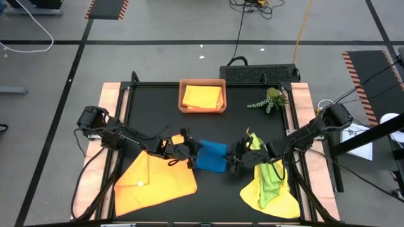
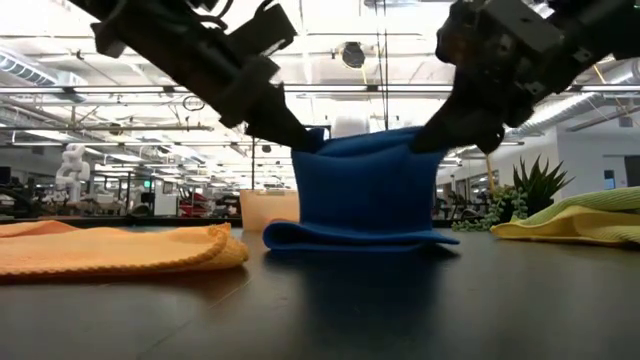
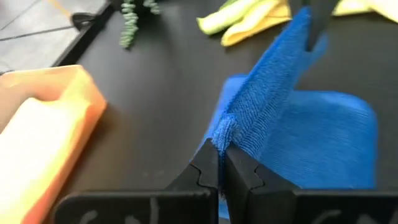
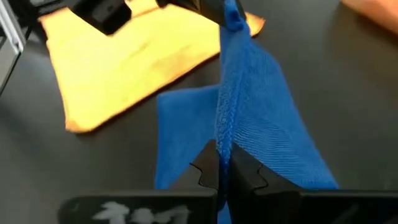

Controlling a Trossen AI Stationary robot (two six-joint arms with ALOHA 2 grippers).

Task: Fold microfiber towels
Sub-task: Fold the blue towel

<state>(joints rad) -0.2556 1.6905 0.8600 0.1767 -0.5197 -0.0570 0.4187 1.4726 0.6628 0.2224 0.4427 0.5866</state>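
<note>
At the left of the black surface [image 1: 158, 101] you have an orange towel [image 1: 153, 181] lying spread and flat at the near edge, with a fold along one side; the low view shows it lying low on the surface [image 2: 110, 250].

Just beside it toward the centre, your left tool [image 1: 189, 153] is clamped tight on one upper corner of the blue towel [image 1: 211, 156]. The left wrist view confirms the two fingers [image 3: 208, 171] pressed together with the blue cloth's edge pinched between them.

The blue towel sits mid-surface between the two arms. Its upper edge is lifted and stretched taut between both tools, while its lower part rests folded on the surface, as the low view shows [image 2: 365, 185].

Behind it, at the far edge, the orange-brown tray [image 1: 202, 108] holds a folded yellow towel [image 1: 203, 96].

Your right tool [image 1: 235, 159] grips the opposite upper corner of the blue towel, fingers [image 4: 205, 171] shut on the cloth edge.

Right of that, a lime green towel [image 1: 271, 175] lies crumpled on top of a yellow towel [image 1: 287, 203] at the near right.

A small green plant sprig [image 1: 270, 101] lies at the far right of the surface, well apart from the towels.
</note>
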